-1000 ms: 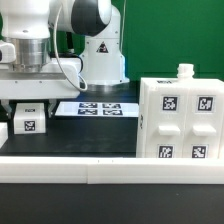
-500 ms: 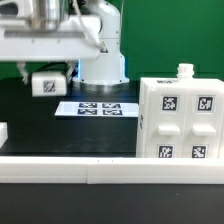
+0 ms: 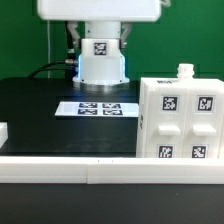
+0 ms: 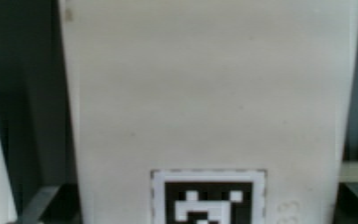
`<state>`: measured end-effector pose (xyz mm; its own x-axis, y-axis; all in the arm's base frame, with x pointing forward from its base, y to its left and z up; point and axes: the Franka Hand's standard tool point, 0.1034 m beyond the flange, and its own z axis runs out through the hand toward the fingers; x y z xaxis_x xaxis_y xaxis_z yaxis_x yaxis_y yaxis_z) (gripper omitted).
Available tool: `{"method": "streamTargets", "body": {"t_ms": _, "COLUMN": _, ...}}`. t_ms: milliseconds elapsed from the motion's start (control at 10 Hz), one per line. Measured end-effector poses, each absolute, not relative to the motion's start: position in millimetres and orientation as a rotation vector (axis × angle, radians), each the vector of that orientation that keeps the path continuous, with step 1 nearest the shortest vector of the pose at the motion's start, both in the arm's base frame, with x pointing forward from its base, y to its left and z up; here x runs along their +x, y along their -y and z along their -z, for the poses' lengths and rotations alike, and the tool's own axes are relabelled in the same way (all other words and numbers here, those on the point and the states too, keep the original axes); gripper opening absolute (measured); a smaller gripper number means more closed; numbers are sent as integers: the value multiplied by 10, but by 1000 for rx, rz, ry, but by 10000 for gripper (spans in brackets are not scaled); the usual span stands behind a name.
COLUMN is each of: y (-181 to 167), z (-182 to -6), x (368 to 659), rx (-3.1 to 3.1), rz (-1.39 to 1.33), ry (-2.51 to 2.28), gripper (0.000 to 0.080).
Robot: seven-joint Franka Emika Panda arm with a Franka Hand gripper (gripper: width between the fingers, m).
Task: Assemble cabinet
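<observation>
The cabinet [image 3: 180, 120], a large white box with four tagged panels on its broad face, stands on the table at the exterior view's right. A small white peg [image 3: 185, 71] sticks up from its top. A white part of my arm [image 3: 100, 8] shows at the top edge of the exterior view; the fingers are in view near the top middle. In the wrist view a flat white panel [image 4: 202, 90] with a square marker tag [image 4: 208, 198] fills the picture, held between the jaws of my gripper [image 4: 202, 212]. The fingers show on both sides of the panel.
The marker board [image 3: 97, 108] lies on the black table in front of the robot base [image 3: 100, 62]. A white rail [image 3: 100, 170] runs along the front edge. A small white piece [image 3: 3, 131] sits at the exterior view's left edge.
My gripper has risen from the table at the exterior view's left with the tagged white panel, moved toward the middle, and come near the top of the exterior view.
</observation>
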<state>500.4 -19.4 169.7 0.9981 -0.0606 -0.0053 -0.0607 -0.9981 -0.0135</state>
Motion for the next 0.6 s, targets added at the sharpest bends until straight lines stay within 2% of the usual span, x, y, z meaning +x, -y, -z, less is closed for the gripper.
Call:
{"method": "streamTargets", "body": {"t_ms": 200, "y": -72, "z": -1767, "x": 5357, "rx": -3137, "rz": -64, "ry": -151, "gripper": 563}}
{"method": "streamTargets", "body": {"t_ms": 600, "y": -73, "z": -1744, "x": 5366, "rx": -3137, "rz": -65, "ry": -140, "gripper": 563}}
